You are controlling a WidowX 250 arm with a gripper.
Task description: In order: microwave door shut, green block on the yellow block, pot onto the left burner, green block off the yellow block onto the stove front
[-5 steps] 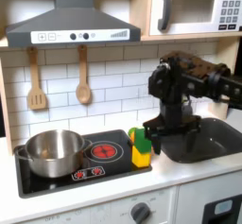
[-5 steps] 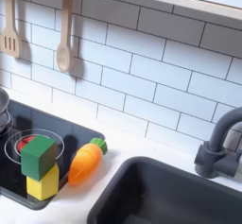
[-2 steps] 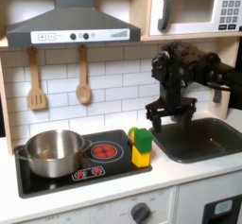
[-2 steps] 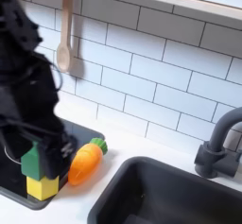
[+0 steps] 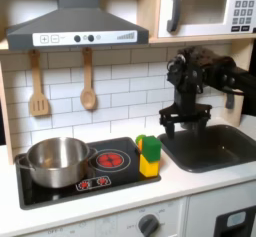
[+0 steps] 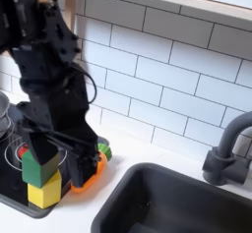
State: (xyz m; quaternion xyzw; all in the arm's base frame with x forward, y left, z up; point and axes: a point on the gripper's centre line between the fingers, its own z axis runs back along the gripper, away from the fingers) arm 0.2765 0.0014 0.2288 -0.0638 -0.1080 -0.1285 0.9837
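Green block (image 5: pixel 148 144) sits on yellow block (image 5: pixel 150 163) at the cooktop's right edge. Pot (image 5: pixel 54 161) stands at its nine o'clock. Gripper (image 5: pixel 180 124), at its two o'clock, hangs spread and empty. Microwave door (image 5: pixel 200 9) closed.

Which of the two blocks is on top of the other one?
The green block is on top. It rests on the yellow block, which stands on the black cooktop beside the pot.
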